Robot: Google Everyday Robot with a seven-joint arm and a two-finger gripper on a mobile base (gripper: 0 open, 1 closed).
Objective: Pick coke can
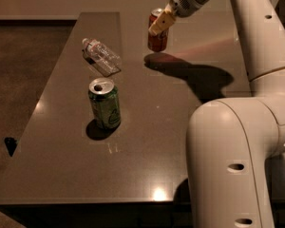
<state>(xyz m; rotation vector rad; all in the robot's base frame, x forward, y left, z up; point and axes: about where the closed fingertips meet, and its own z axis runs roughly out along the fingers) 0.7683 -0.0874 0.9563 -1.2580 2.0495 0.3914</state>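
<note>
The coke can [157,39] is red with a silver top and hangs upright above the far middle of the dark table [147,141]. My gripper [159,24] reaches it from the upper right and is shut on its upper part. One tan finger [162,22] lies across the can's front. The can seems to hang just above its shadow on the table.
A green can [104,103] with a silver top stands at the middle left of the table. A clear plastic bottle [100,57] lies on its side behind the green can. My white arm and base [237,141] fill the right side. The table's left edge drops to a dark floor.
</note>
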